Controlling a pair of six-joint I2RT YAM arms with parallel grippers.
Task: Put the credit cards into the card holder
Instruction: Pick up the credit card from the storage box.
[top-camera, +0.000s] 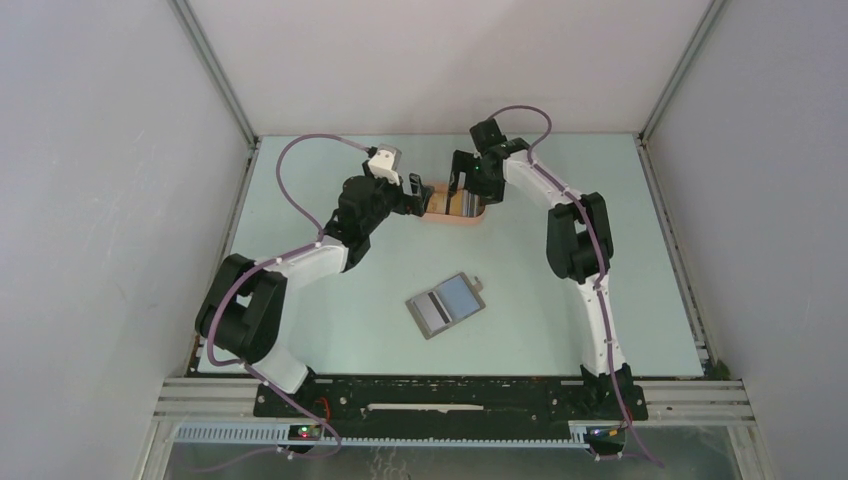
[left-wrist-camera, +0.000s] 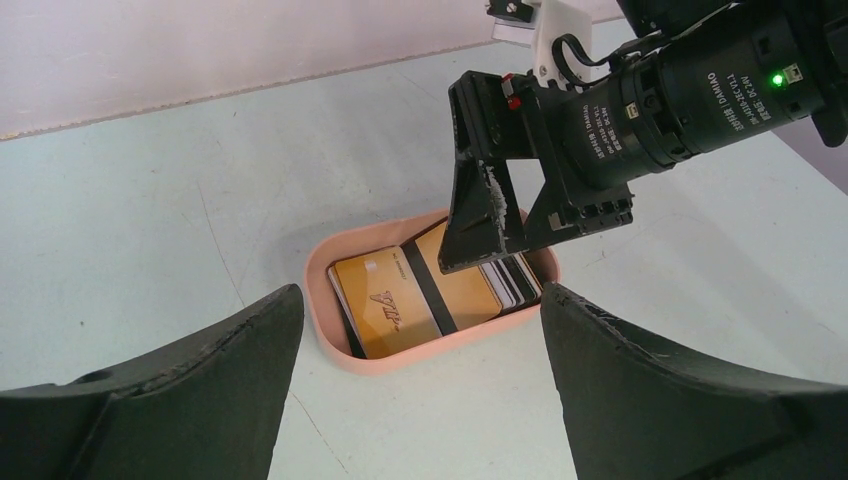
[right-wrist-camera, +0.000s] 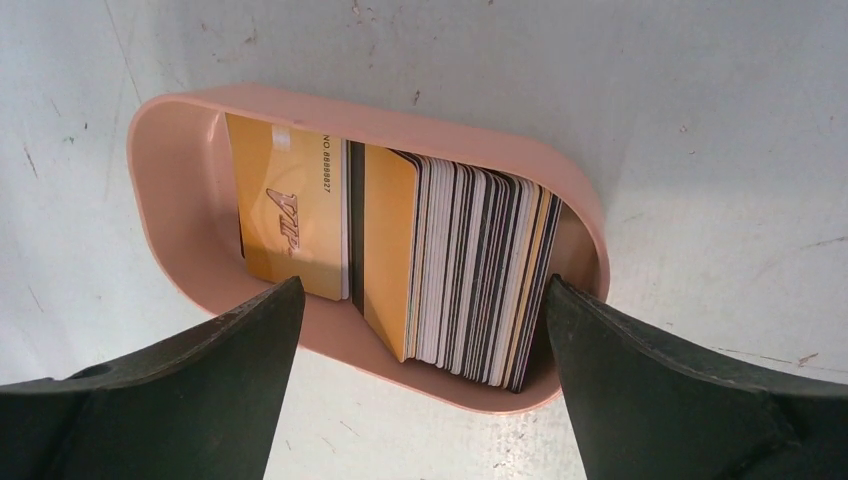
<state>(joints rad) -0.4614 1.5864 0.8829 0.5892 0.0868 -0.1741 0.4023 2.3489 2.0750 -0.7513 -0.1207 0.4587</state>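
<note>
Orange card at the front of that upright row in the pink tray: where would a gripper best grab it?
Probably by its top edge, coming straight down. The orange card stands on edge in the pink tray, and its face toward the VIP card is uncovered. The cards behind it are packed tight, so the second finger would have to wedge in there.

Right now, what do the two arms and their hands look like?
Both the left arm and right arm have black joint housings, white link shells and a purple cable looped alongside. The right hand is black, with white lettering and a green light on its motor; the left hand has matte black wedge fingers.
</note>
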